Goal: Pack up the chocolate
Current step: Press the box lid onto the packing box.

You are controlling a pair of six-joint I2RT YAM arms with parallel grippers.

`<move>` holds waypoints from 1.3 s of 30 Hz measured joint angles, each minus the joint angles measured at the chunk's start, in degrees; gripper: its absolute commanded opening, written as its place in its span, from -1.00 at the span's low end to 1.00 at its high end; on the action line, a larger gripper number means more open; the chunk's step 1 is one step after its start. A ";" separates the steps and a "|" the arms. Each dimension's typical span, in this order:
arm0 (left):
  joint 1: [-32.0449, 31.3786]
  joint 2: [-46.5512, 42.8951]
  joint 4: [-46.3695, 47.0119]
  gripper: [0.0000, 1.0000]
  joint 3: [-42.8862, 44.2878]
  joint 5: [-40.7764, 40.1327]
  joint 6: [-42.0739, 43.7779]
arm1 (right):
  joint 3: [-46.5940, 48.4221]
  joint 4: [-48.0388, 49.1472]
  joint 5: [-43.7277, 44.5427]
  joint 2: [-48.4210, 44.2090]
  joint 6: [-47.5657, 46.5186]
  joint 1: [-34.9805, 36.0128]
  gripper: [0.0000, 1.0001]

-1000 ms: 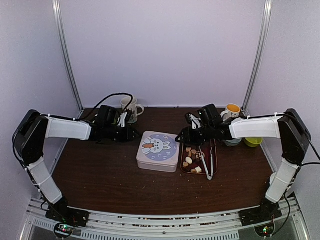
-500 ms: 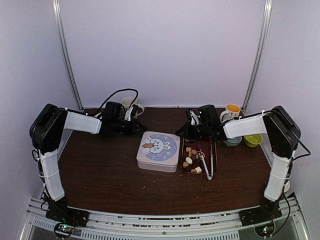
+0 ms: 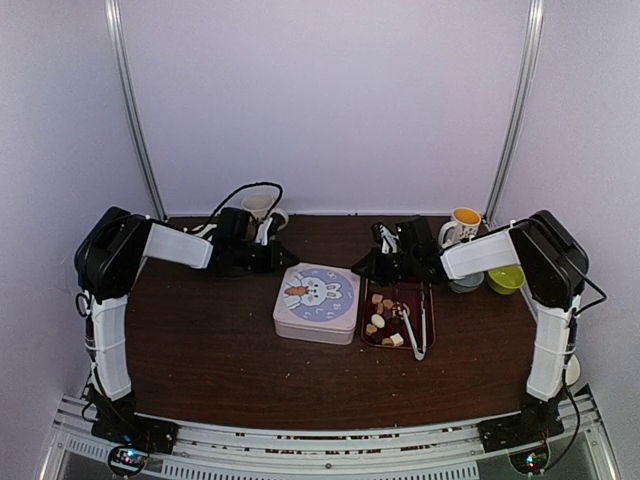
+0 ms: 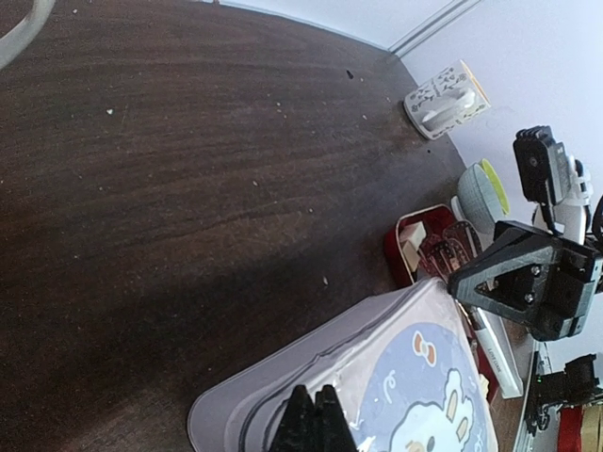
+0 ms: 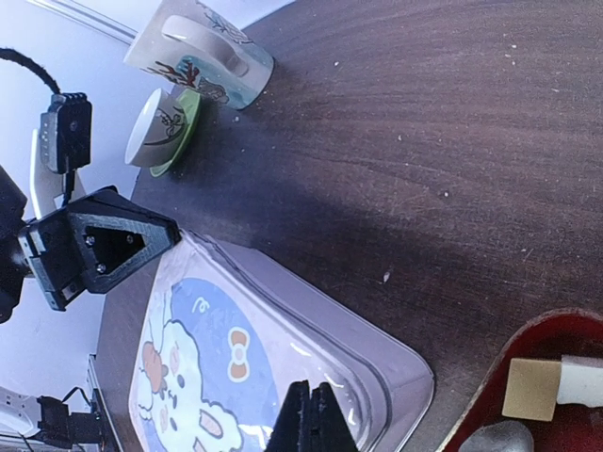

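Small brown, tan and white chocolate pieces (image 3: pixel 378 321) lie in a dark red rectangular tray (image 3: pixel 364 336), beside metal tongs (image 3: pixel 416 332). A lavender rabbit-print tin (image 3: pixel 317 300) sits just left of it, lid on. Left gripper (image 4: pixel 316 419) and right gripper (image 5: pixel 309 414) are closed and empty over the tin's far corners; lid contact unclear.

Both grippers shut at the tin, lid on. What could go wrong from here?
1. The left gripper and right gripper are both shut at the tin's far corners. Prying with closed tips may slip, or shove the tin instead of opening it.
2. The tin lies close beside the tray. A shove could jolt it and scatter the chocolate or tongs.
3. The grippers face each other across the tin and might collide.
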 measured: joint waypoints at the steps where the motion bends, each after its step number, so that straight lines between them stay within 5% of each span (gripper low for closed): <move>1: 0.00 -0.02 -0.17 -1.00 0.09 0.02 0.17 | 0.00 -0.42 -0.20 -0.46 -0.11 0.00 -1.00; 12: 0.00 -7.74 -10.40 -1.00 0.26 -1.57 3.52 | -0.07 -0.66 -2.12 -2.47 -0.48 0.02 -1.00; 27: 0.00 -2.45 -2.03 -1.00 -2.05 -2.97 2.97 | -0.83 -1.68 -3.15 -2.29 -0.96 0.02 -1.00; 29: -0.20 -3.02 -2.78 -1.00 -2.32 -3.72 3.02 | -0.83 -2.38 -3.10 -2.29 -1.46 0.02 -0.88; 39: -0.24 -7.56 -8.81 -0.10 -4.55 -6.47 3.80 | -3.50 -7.61 -1.11 -6.21 -3.10 0.52 -0.29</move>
